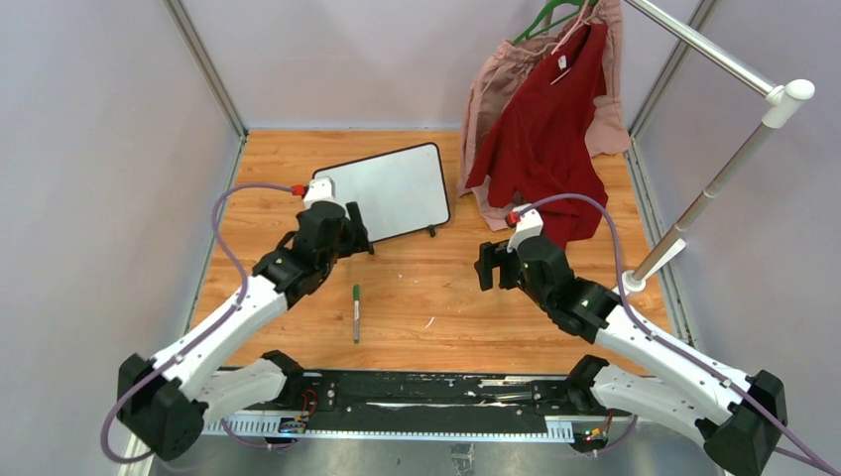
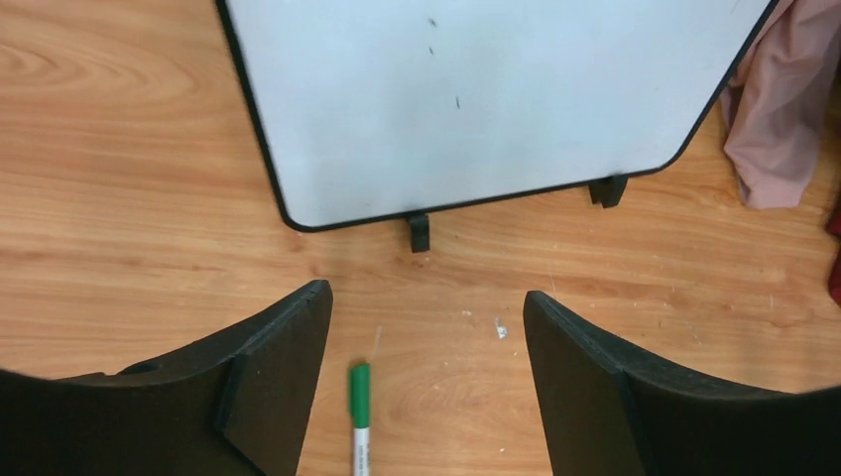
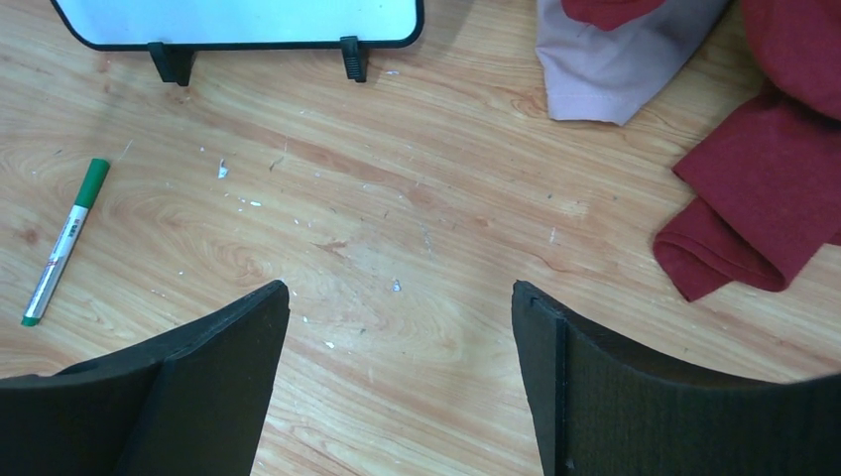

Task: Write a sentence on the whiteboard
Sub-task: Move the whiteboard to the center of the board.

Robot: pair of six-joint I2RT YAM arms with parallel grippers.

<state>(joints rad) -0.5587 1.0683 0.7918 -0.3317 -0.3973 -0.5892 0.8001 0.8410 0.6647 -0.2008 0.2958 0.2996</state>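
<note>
Left and right jaws stand released. Marker (image 1: pixel 356 313) lies six o'clock of blank whiteboard (image 1: pixel 392 191); flat on worktop (image 1: pixel 446 297), it may skid when pinched.

Wooden tabletop (image 1: pixel 426 288), pale lilac walls (image 1: pixel 89 149), metal clothes rail (image 1: pixel 706 193) right.

The rectangular white whiteboard (image 1: pixel 397 188) looked smooth and glossy, the light wood-grain table (image 1: pixel 446 297) was scuffed, the red cloth garment (image 1: pixel 545 139) soft, and the silver metal rail (image 1: pixel 694 42) shiny.
</note>
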